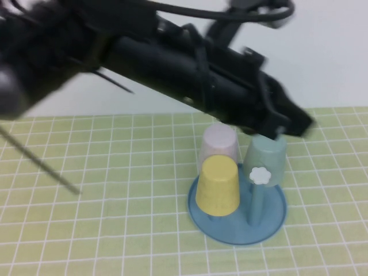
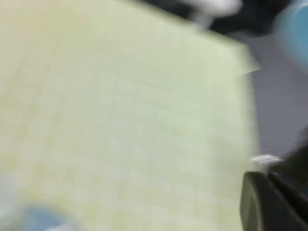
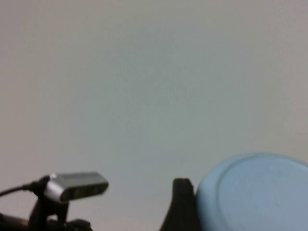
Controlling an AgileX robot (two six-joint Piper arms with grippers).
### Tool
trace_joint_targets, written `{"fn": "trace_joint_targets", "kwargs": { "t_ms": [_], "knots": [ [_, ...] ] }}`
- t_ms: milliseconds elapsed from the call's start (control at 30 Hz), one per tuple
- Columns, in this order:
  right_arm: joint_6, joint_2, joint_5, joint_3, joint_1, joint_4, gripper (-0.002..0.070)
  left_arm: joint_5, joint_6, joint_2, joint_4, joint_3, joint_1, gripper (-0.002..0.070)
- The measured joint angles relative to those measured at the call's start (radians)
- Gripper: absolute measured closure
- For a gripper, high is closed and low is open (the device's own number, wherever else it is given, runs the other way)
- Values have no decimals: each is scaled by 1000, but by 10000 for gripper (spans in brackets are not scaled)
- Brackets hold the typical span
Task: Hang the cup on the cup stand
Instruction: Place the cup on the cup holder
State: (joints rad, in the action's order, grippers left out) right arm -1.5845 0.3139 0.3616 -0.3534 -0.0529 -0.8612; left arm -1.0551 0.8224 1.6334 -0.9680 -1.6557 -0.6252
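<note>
**Q:** Hang status?

**A:** Not done. The small sky-blue plastic tumbler (image 3: 255, 192) is not on the round blue pegged cup stand (image 1: 276, 221). My right pincer (image 3: 183, 207) appears clamped on it, with one finger against its side.

**Q:** Left pincer?

**A:** My left pincer (image 1: 290, 123) hovers well above the mat. It is closed. Left to do: seat the tumbler on a peg.

The high view angles down over the cup stand (image 1: 237, 221). The left wrist view, blurred, apparently shows the mat.
</note>
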Motion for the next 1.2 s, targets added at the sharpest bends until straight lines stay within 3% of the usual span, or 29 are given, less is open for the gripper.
{"fn": "trace_joint_targets", "kwargs": {
  "t_ms": [267, 500, 800, 1200],
  "knots": [
    [-261, 220, 211, -148, 0, -574, 125, 34, -302, -138, 492, 13, 2, 676],
    [-284, 488, 376, -278, 0, -830, 125, 139, -377, -329, 587, 224, 2, 676],
    [-151, 795, 457, -404, -24, -859, 125, 256, -377, -533, 626, 507, 2, 676],
    [154, 1028, 410, -443, -140, -712, 125, 320, -469, -692, 716, 614, 2, 676]
  ]
}}
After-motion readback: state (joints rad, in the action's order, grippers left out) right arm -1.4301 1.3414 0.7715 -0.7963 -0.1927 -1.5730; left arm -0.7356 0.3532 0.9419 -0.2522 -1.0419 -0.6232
